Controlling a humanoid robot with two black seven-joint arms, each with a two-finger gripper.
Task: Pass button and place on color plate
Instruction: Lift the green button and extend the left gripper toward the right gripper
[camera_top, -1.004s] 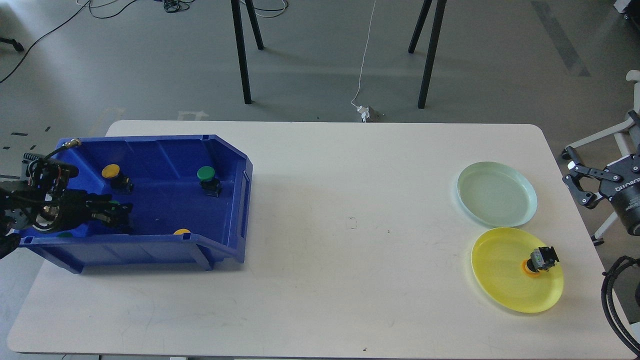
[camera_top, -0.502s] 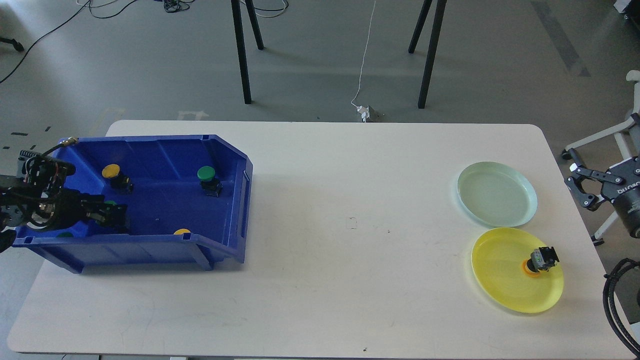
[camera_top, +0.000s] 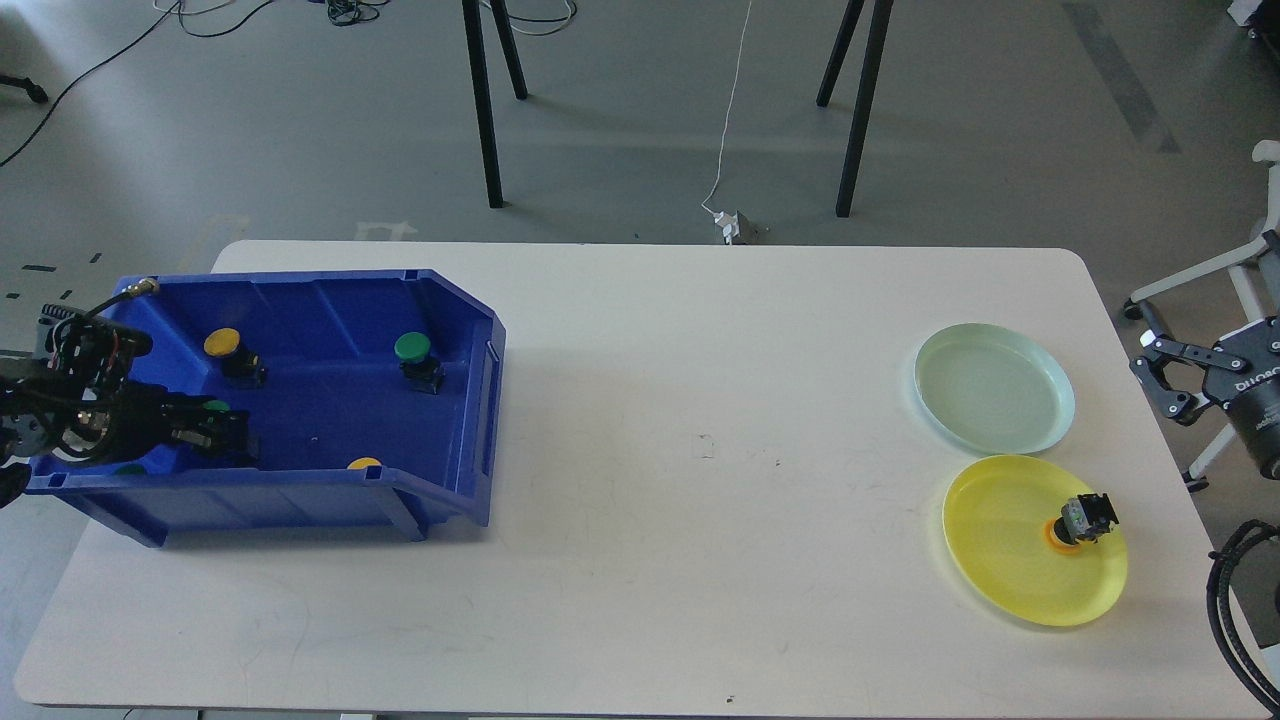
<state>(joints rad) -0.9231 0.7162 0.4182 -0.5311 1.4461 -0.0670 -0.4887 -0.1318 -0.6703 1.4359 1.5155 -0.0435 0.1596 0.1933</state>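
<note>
The left gripper (camera_top: 225, 437) sits low inside the blue bin (camera_top: 300, 300), at its left end, fingers pointing to the right along the bin floor. A green button (camera_top: 214, 407) shows just above and against the finger line. Its green cap is visible; its black body is lost against the dark fingers. Whether the jaws are closed on it, or merely beside it, cannot be told from this view.

Other parts in the bin:
- 1 yellow button (camera_top: 228, 347) near the back wall, up and slightly right of the fingers.
- 1 green button by the right wall (camera_top: 415, 357), well apart from the gripper.
- 1 yellow cap (camera_top: 364, 464) at the front wall, partly hidden by the rim.
- 1 green patch (camera_top: 130, 468) at the front left corner, mostly hidden.

The right gripper (camera_top: 1160, 375) hangs off the right edge of the table (camera_top: 700, 450), jaws spread wide and holding nothing. It is just beside the pale green plate (camera_top: 994, 388), which is bare. The yellow plate (camera_top: 1034, 538) carries 1 button lying on its side (camera_top: 1082, 520).

Judgement: the governing relation is that the nearest green button lies at the left fingertips, so the left arm is the picking arm. The right arm is far across the table and suited to receive. A green part would belong on the pale green plate.
</note>
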